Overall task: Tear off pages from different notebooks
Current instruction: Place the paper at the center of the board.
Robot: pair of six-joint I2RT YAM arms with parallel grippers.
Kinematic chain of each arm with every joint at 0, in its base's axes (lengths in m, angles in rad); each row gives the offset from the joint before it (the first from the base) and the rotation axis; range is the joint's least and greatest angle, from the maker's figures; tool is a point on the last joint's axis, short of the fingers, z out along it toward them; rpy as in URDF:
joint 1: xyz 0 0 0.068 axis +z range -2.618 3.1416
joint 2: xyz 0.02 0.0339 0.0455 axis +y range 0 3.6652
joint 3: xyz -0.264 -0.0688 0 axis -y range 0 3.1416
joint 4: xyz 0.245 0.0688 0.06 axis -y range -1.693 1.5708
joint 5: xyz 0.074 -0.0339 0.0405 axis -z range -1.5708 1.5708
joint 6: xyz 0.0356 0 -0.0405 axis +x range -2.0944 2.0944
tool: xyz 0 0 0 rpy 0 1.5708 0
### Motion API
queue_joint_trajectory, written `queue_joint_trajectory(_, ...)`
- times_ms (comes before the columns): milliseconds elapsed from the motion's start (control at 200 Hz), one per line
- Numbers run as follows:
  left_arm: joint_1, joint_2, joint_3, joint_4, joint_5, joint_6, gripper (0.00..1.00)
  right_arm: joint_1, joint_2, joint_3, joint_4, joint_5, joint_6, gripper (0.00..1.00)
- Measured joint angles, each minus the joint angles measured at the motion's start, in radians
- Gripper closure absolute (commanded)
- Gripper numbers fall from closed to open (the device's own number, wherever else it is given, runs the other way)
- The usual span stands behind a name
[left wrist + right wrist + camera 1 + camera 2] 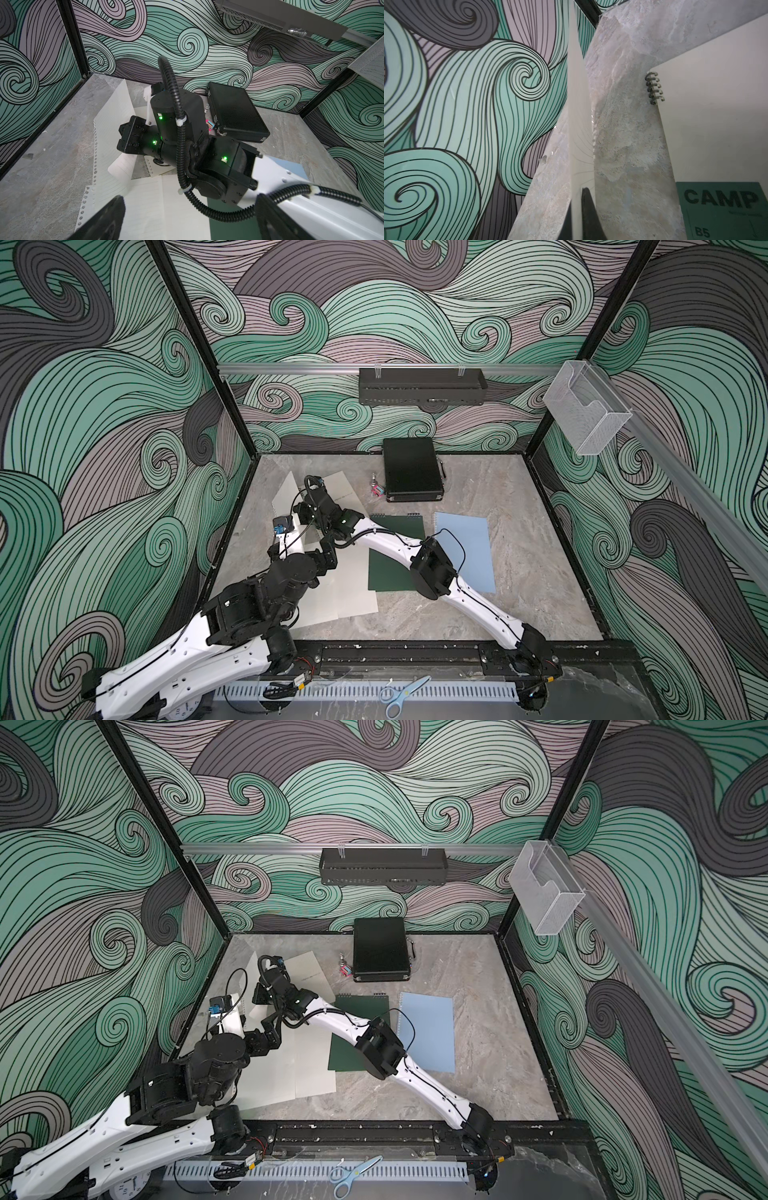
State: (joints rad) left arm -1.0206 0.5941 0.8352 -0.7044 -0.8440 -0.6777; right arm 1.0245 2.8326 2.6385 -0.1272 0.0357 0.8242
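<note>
My right gripper (579, 207) is shut on the edge of a lined off-white page (579, 104), which stands upright off the table at the far left (284, 491). Beside it lies the beige notebook (716, 124) with a green CAMP label, also visible in a top view (338, 489). The dark green notebook (395, 556) and the light blue notebook (467, 551) lie closed mid-table, partly under the right arm. My left gripper (187, 224) is open and holds nothing, hovering over loose pages (145, 207) at the front left (345, 593).
A black hard case (411, 475) lies against the back wall with a small pink object (376, 490) beside it. Blue scissors (401, 695) rest on the front rail. A black shelf (422, 385) and a silver-white mesh box (582, 414) hang on the walls.
</note>
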Motion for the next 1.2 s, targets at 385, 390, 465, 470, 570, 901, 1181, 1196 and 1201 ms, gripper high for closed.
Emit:
queue_joint_trajectory(385, 0.000, 0.056, 0.000, 0.019, -0.002, -0.005, 0.04, 0.017, 0.047, -0.006, -0.062, 0.058, 0.051, 0.50)
queue_joint_trajectory(390, 0.000, 0.058, 0.000, 0.019, -0.002, -0.005, 0.04, 0.017, 0.046, -0.006, -0.066, 0.060, 0.051, 0.50)
queue_joint_trajectory(465, 0.000, 0.066, 0.000, 0.022, -0.001, -0.008, 0.04, 0.020, 0.042, -0.006, -0.111, 0.079, 0.042, 0.44)
queue_joint_trajectory(470, 0.000, 0.067, 0.000, 0.022, -0.001, -0.008, 0.04, 0.020, 0.041, -0.006, -0.116, 0.080, 0.040, 0.44)
queue_joint_trajectory(570, 0.000, 0.079, 0.000, 0.025, -0.002, -0.012, 0.04, 0.022, 0.017, -0.017, -0.196, 0.108, 0.016, 0.39)
queue_joint_trajectory(901, 0.000, 0.084, 0.000, 0.024, -0.005, -0.028, 0.04, 0.023, -0.204, -0.241, -0.275, 0.135, -0.063, 0.33)
queue_joint_trajectory(1181, 0.000, 0.056, 0.000, 0.016, -0.009, -0.036, 0.04, 0.031, -0.160, -0.182, -0.311, 0.092, -0.068, 0.35)
queue_joint_trajectory(1196, 0.000, 0.055, 0.000, 0.016, -0.009, -0.037, 0.04, 0.031, -0.159, -0.182, -0.315, 0.094, -0.066, 0.35)
queue_joint_trajectory(1201, 0.000, 0.055, 0.000, 0.015, -0.009, -0.037, 0.04, 0.032, -0.159, -0.182, -0.318, 0.095, -0.065, 0.35)
